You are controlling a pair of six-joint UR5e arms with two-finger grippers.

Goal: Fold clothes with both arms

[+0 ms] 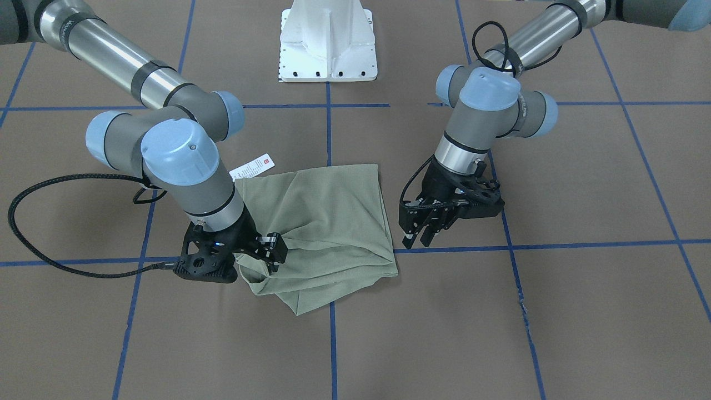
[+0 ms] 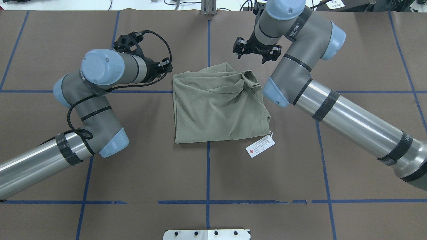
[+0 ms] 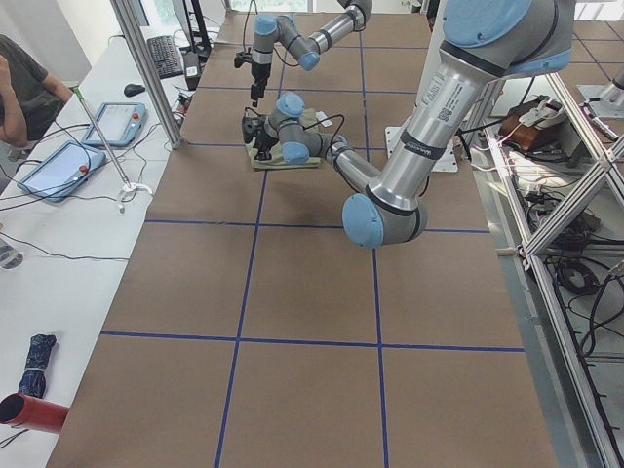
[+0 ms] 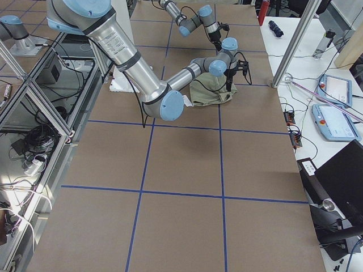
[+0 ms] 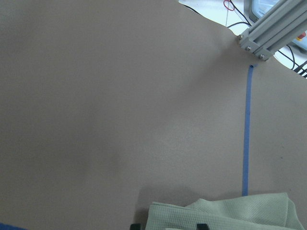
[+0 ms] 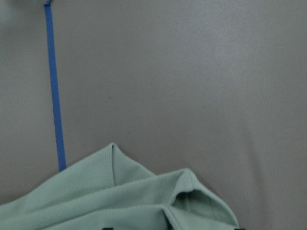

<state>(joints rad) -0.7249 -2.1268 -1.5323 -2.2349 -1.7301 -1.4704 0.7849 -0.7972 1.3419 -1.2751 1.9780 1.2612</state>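
We are judging the folding to be far along. The shirt (image 2: pixel 217 106) is lying as a compact, roughly square packet in the middle of the table (image 2: pixel 150 166), straddling the centre tape line (image 2: pixel 208 166). Its tag (image 2: pixel 260 146) is sticking out at a corner nearest the base.

We are holding the left gripper (image 1: pixel 416 240) just beside one far corner, fingers parted and gripping nothing. The right gripper (image 1: pixel 273 253) is hanging over the other far corner. Its wrist view is showing the tips spread wide with cloth below, so we are reading it as empty too, though we cannot rule out light contact.

As we see it, the next move is calling for one of two things: a matched pinch on both far corners to carry that edge evenly toward the base, or a clean lift away.

The cloth is looking like a soft, matte, fine-ribbed sage knit, limp and several layers thick. The near edge is running straight. The far edge is bunching into loose ridges and a pocket-like fold.
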